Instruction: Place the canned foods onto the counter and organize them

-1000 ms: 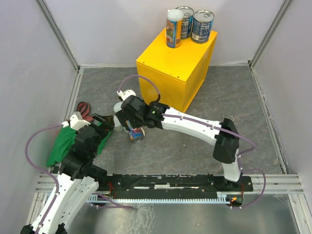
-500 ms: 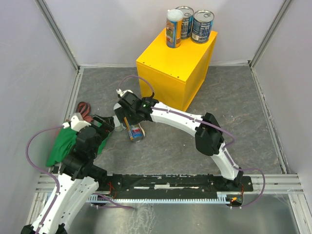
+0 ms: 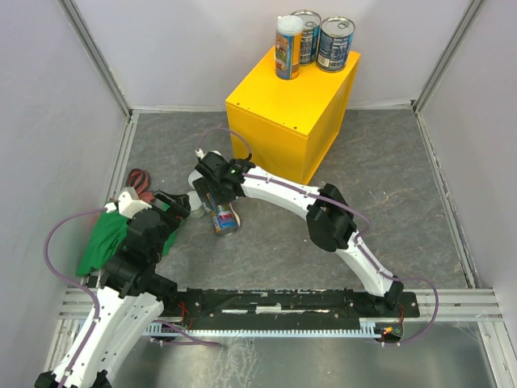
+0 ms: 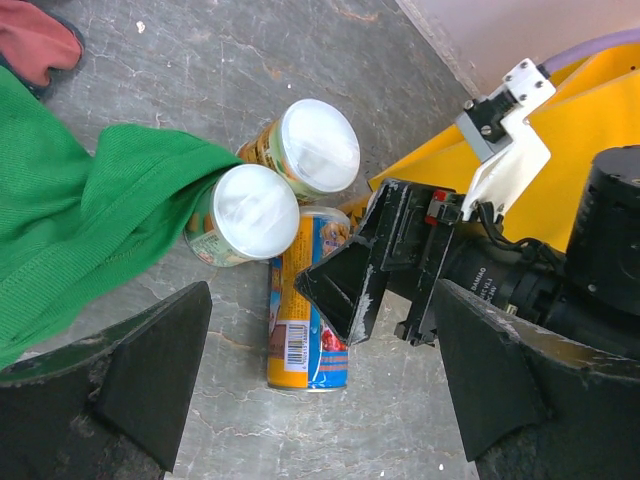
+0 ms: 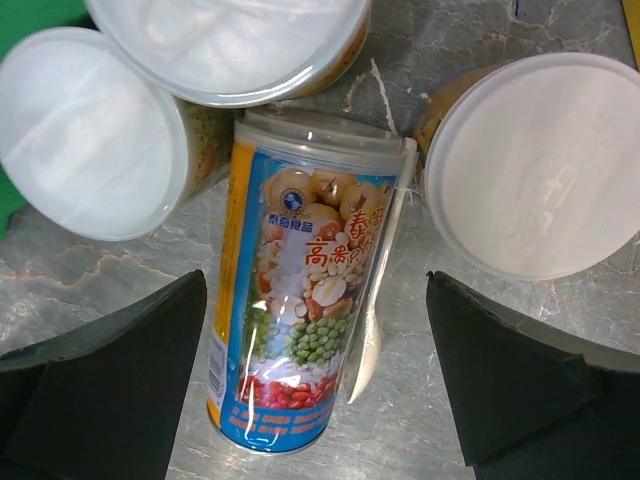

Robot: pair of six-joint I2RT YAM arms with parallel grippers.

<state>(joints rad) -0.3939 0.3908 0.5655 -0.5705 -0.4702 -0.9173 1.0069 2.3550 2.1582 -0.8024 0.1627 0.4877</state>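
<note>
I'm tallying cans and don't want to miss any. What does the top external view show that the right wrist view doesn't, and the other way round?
Only top external: the yellow counter with two blue-labelled cans and one tall slim can standing on it.
Only right wrist: the third short pale-lidded can, upright, which the right arm largely covers from above.
Both: the other two short cans, partly hidden from above, and the tall colourful can lying on its side on the grey floor.

You've got two blue cans (image 3: 334,45) and a slim can (image 3: 287,48) upright on the yellow counter (image 3: 283,109). The other slim can (image 5: 290,290) lies flat on the floor (image 3: 388,178) beside three short pale-lidded cans (image 5: 90,130).
</note>
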